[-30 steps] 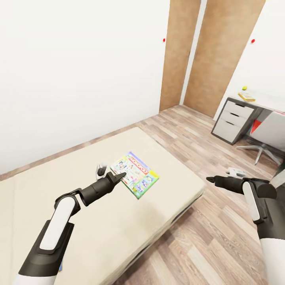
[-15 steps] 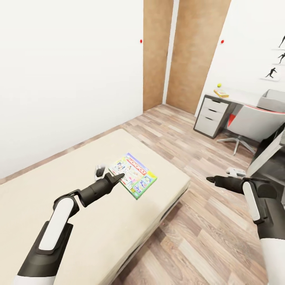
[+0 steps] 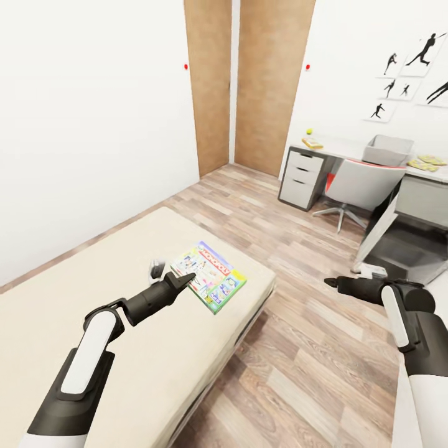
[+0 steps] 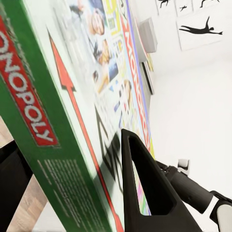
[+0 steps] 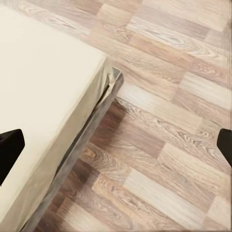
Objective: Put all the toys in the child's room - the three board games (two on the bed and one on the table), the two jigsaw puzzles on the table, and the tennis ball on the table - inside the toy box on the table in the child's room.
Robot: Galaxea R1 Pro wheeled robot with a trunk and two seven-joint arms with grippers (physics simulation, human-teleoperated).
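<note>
I have the Monopoly box pinched in my left gripper: the left wrist view shows one finger flat on the printed lid and the other under the green edge, so it is clamped on the box, which is carried out ahead of the gripper above the bed. My right gripper hangs over the floor just off the bed's corner, with nothing in it; the right wrist view shows its two tips wide apart.

As I judge it, nothing is in the toy box yet, though its inside is too far off to see. It sits on the table, well ahead of both grippers.

Count from here: one board game in hand; one tennis ball on the table's left end; one flat yellowish box beside it, likely a second game; a yellowish patch past the toy box, perhaps the puzzles, too small to count. The third game I cannot find
</note>
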